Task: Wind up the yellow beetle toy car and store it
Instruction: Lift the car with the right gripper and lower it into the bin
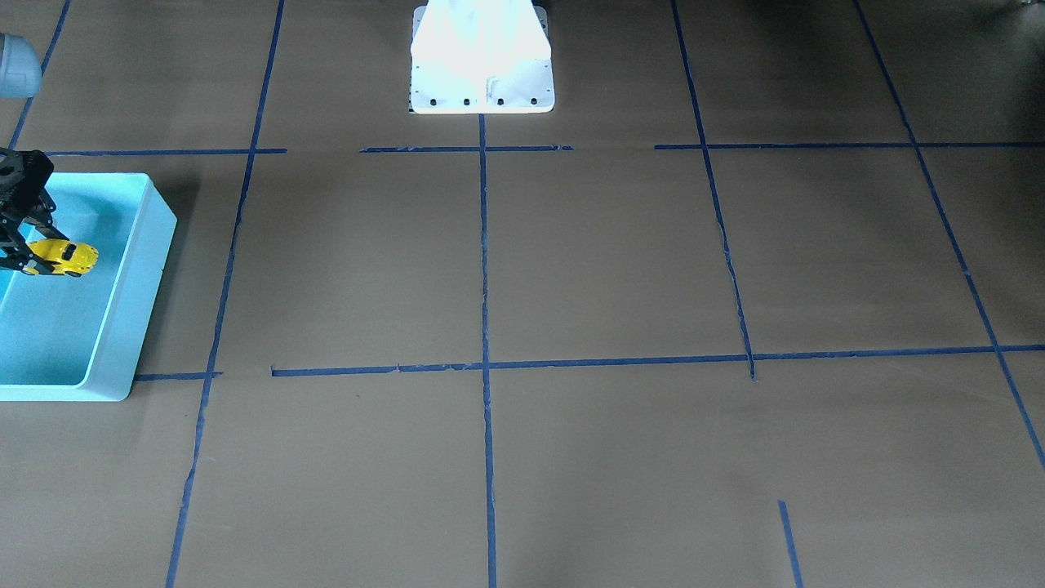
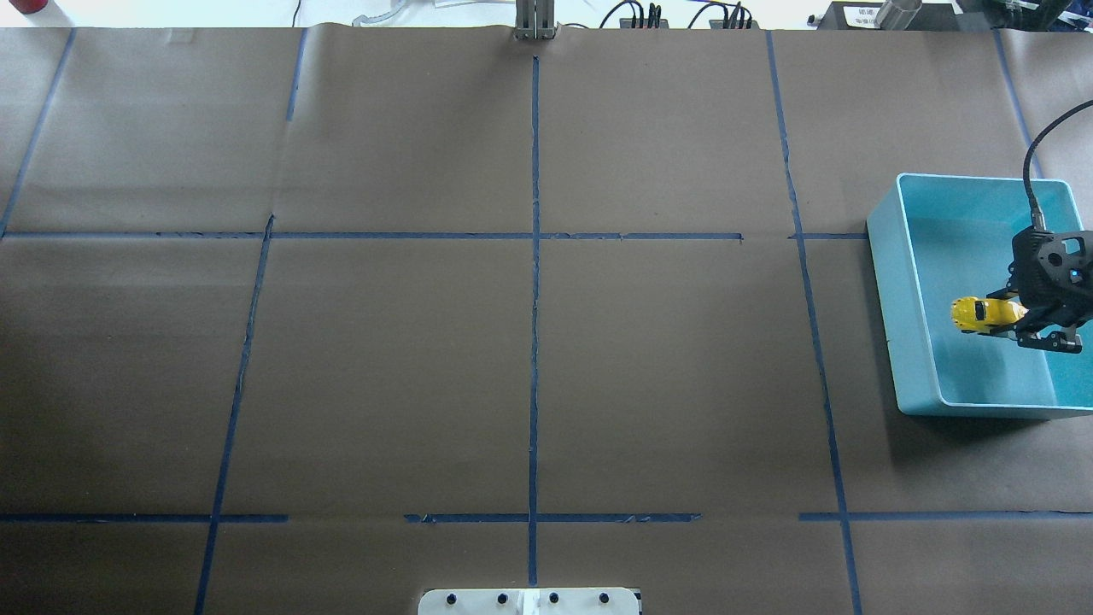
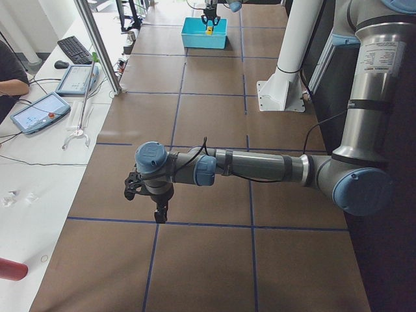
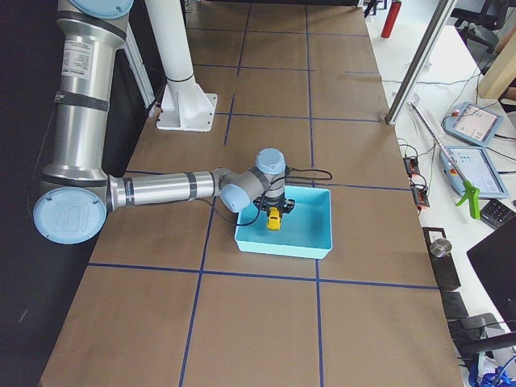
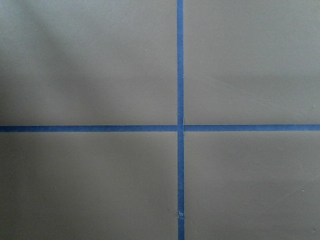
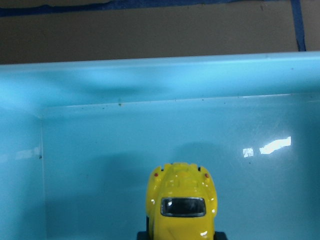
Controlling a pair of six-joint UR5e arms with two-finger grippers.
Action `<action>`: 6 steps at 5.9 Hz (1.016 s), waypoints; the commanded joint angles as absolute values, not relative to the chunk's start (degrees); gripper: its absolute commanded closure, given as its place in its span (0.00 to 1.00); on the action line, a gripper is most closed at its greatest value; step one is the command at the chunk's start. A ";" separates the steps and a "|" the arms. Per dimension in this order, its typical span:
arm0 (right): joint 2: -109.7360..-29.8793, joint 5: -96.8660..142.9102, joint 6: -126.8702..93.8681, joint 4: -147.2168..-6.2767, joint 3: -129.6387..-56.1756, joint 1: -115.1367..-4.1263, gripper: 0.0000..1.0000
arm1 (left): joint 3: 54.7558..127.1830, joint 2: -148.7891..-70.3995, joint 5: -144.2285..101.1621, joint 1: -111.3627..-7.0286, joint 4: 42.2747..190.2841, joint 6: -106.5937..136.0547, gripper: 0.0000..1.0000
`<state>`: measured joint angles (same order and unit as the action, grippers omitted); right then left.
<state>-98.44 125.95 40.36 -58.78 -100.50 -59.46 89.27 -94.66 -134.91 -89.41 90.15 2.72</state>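
Observation:
The yellow beetle toy car (image 2: 982,314) hangs inside the light blue bin (image 2: 884,282), a little above its floor. My right gripper (image 2: 1025,323) is shut on one end of it, and the car sticks out sideways from the fingers. In the right wrist view the yellow beetle toy car (image 6: 182,207) sits at the bottom centre, with the bin wall (image 6: 150,75) ahead. The front view shows the same car (image 1: 64,257) in that gripper (image 1: 28,260) over the bin (image 1: 139,294). My left gripper (image 3: 156,211) hangs over bare table far from the bin; whether it is open, I cannot tell.
Brown paper with a grid of blue tape lines (image 2: 534,256) covers the table. The white robot base (image 1: 482,65) stands at the middle of its edge. Tablets, a keyboard and cables (image 3: 65,84) lie on a side bench.

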 commanded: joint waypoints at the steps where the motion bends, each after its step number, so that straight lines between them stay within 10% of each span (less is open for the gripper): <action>1: -97.30 125.86 40.08 -58.62 -98.53 -57.76 0.99 | 89.30 -94.66 -134.91 -89.38 90.09 2.72 0.00; 3: -97.21 125.68 39.99 -58.71 -97.91 -57.22 0.95 | 89.47 -94.66 -134.91 -89.38 90.09 2.64 0.00; 6: -96.59 125.77 40.34 -58.71 -97.73 -57.22 0.23 | 89.38 -94.66 -134.91 -89.38 90.00 2.72 0.00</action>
